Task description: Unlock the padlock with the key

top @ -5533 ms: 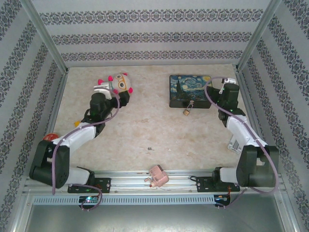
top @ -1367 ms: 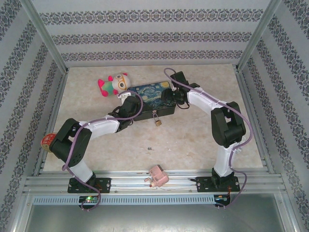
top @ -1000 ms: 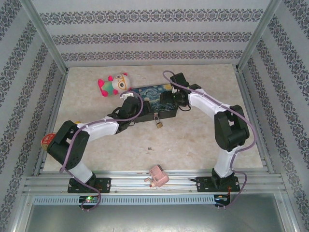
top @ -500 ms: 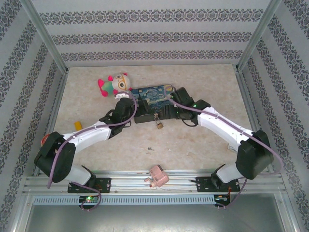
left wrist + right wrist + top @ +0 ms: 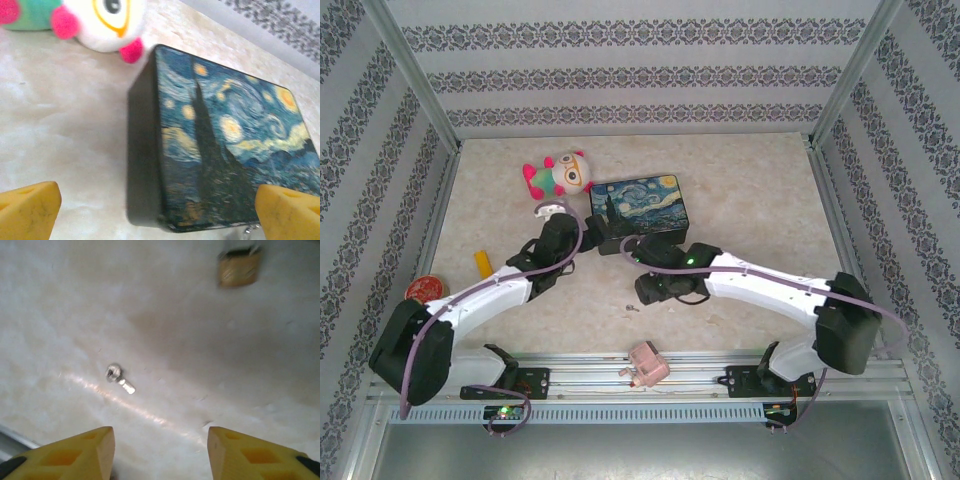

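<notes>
The small brass padlock [image 5: 239, 267] lies blurred at the top right of the right wrist view, on the pale table. The tiny silvery key [image 5: 120, 379] lies flat on the table ahead of and left of my right gripper [image 5: 160, 450], which hangs open over bare table. From above, the key [image 5: 633, 307] is a dark speck just by my right gripper [image 5: 645, 292]. My left gripper [image 5: 160, 220] stands wide open at the near left corner of the painted tin box [image 5: 225, 145], holding nothing. In the top view my left gripper [image 5: 592, 238] sits beside the box [image 5: 645, 200].
A plush toy [image 5: 560, 172] lies left of the box, near its back corner. A pink blocky object [image 5: 647, 363] rests on the front rail. A yellow piece [image 5: 481, 264] and a red disc [image 5: 422, 290] lie at the left edge. Patterned walls enclose the table.
My right arm has swung from the box down toward the near side and now hovers by the key, its jaws narrower. My left gripper has drawn back a little from the box.
</notes>
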